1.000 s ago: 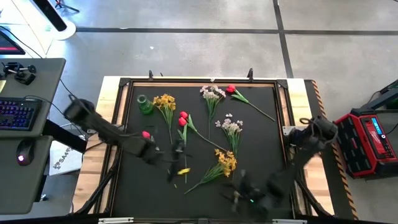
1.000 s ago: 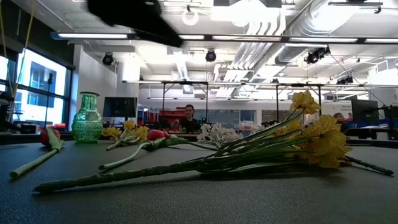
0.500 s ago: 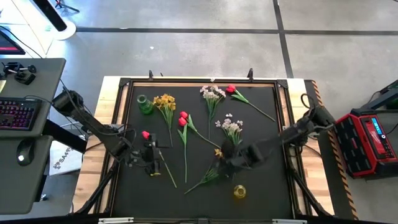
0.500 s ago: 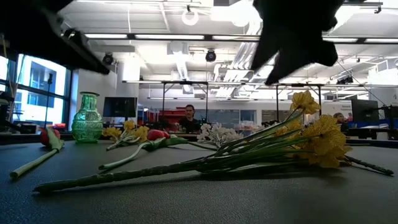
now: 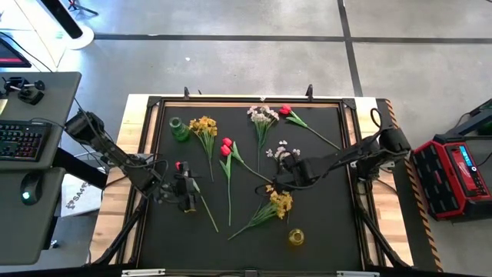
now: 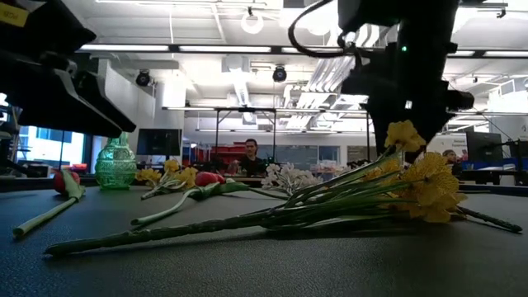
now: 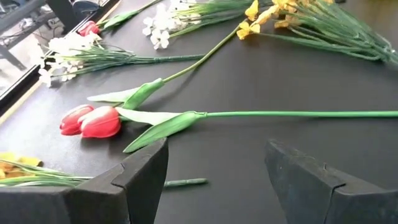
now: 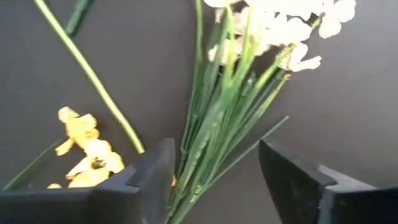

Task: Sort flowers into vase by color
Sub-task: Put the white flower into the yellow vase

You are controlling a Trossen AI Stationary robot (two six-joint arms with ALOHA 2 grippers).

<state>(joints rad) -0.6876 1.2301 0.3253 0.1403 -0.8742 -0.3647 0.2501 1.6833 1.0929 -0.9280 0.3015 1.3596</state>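
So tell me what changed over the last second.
The right gripper swung from the table's near edge up over the whitish spray, jaws open astride its stems. The left gripper swung back to the left, open and empty. The flowers and green vase stayed put.

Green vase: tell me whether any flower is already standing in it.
No: the green vase stands empty at the table's far left corner, with all flowers lying flat on the mat.
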